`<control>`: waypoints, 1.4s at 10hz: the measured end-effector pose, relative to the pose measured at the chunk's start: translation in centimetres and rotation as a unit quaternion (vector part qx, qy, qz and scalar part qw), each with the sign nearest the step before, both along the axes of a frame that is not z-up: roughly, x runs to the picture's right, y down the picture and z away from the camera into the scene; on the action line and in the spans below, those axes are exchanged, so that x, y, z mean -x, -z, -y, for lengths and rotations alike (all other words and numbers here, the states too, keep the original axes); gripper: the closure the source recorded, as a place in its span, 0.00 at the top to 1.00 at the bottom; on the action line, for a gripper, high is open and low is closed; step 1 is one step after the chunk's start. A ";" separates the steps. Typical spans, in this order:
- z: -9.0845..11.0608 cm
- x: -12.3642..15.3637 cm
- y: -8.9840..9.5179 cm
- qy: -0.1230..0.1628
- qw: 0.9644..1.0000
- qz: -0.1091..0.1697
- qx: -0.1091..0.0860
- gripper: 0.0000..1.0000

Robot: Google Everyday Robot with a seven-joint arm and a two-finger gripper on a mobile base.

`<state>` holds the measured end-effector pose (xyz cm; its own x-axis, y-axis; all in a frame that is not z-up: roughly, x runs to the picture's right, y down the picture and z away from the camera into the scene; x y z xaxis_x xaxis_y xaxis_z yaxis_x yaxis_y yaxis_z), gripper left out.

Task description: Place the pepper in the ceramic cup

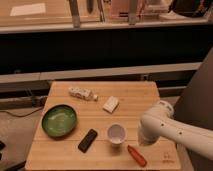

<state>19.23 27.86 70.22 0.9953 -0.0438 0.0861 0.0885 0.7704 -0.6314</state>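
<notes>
The wooden table point(142, 95) carries several objects. The pepper point(136, 155) lies flat on the board near the front edge, orange-red and tapered, angled from upper left to lower right, outside the ceramic cup point(116, 133) and just to that cup's front right. The cup stands upright with its pale interior showing and nothing visible inside it. The robot's white arm point(172, 132) comes in from the right side and bends downward; its gripper point(143, 141) sits at the lower end of that bend, low over the table, just right of the cup and just above the pepper's upper tip (whether it is open or closed cannot be told from this angle, and contact with the pepper cannot be made out either). To the left of the cup a black rectangular device point(88, 140) lies at a slant, and farther left sits a green bowl point(59, 120). Toward the back of the table rest a small white block point(111, 104) and a pale packet point(82, 93) lying on its side.
</notes>
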 end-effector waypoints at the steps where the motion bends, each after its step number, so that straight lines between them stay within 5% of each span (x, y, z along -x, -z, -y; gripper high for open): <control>1: -0.8 0.0 0.6 -0.008 1.000 -0.001 0.002 0.80; 9: -4.7 2.5 2.2 -0.060 0.997 -0.049 0.019 0.80; 14: -5.8 3.1 0.7 -0.084 0.996 -0.035 -0.017 0.80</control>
